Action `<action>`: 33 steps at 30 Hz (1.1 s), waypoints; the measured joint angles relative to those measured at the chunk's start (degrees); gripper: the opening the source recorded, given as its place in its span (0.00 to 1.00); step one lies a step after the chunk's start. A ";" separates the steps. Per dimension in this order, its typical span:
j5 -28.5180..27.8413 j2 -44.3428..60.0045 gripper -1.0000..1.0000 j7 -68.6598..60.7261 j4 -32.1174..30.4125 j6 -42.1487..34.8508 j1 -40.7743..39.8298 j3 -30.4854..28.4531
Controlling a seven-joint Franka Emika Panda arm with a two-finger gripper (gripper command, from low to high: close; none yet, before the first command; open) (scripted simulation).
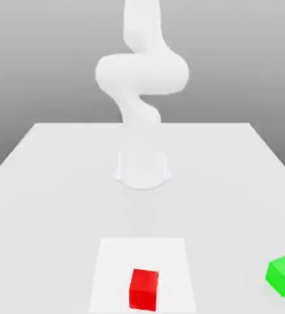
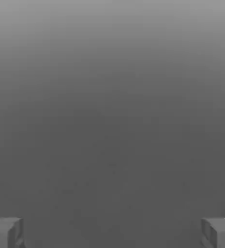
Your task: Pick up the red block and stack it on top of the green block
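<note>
The red block (image 1: 144,289) is showing a bright, plain red and the green block (image 1: 284,275) a vivid green (neither bearing any pattern). The table (image 1: 53,184) is looking pale grey-white, the arm (image 1: 141,73) white, and the gripper's fingertips (image 2: 7,232) are showing grey.

White arm (image 1: 141,73) rises from its round base (image 1: 142,170), folds in a thick bend, upper part leaving the exterior view's top edge. Gripper (image 2: 112,232): jaws spread wide, two grey fingertips (image 2: 5,232) far apart, nothing between them.
</note>
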 joint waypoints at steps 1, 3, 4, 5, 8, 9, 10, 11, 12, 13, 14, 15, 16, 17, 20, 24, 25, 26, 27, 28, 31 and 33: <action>-0.13 2.26 0.50 0.43 -0.46 0.89 -0.22 0.23; -0.39 6.55 0.50 1.26 -1.32 2.59 -0.62 0.65; -0.49 8.65 0.50 1.67 -1.74 3.39 -0.81 0.85; -0.63 10.74 0.50 2.08 -2.16 4.23 -1.00 1.04; -1.05 16.98 0.50 3.30 -3.42 6.71 -1.49 1.55; -1.20 19.06 0.50 3.72 -3.84 7.53 -1.61 1.67; -1.33 21.14 0.50 4.12 -4.26 8.35 -1.70 1.76; -1.46 23.22 0.50 4.53 -4.68 9.17 -1.81 1.88; -1.59 25.30 0.50 4.93 -5.10 9.99 -1.91 1.97; -1.71 27.37 0.50 5.33 -5.52 10.81 -1.97 2.03; -1.81 29.45 0.50 5.71 -5.94 11.63 -2.04 2.10; -1.89 31.53 0.50 6.08 -6.36 12.45 -2.10 2.16; -1.95 33.60 0.50 6.44 -6.78 13.27 -2.11 2.17; -1.95 35.68 0.50 6.75 -7.19 14.07 -2.11 2.17; -1.88 41.89 0.50 7.61 -8.45 16.54 -2.01 2.07; -1.19 50.16 0.50 8.34 -10.03 20.00 -1.91 2.17; -1.21 52.23 0.50 8.49 -10.03 21.35 -1.85 2.12; -1.31 54.30 0.50 8.64 -9.87 22.91 -1.75 1.99; -1.48 56.38 0.50 8.81 -9.63 24.56 -1.63 1.84; -1.68 58.45 0.50 8.97 -9.35 26.26 -1.50 1.66; -2.01 61.81 0.00 9.23 -8.86 29.06 -1.23 1.33; -2.04 61.81 0.00 9.25 -8.86 29.07 -1.23 1.33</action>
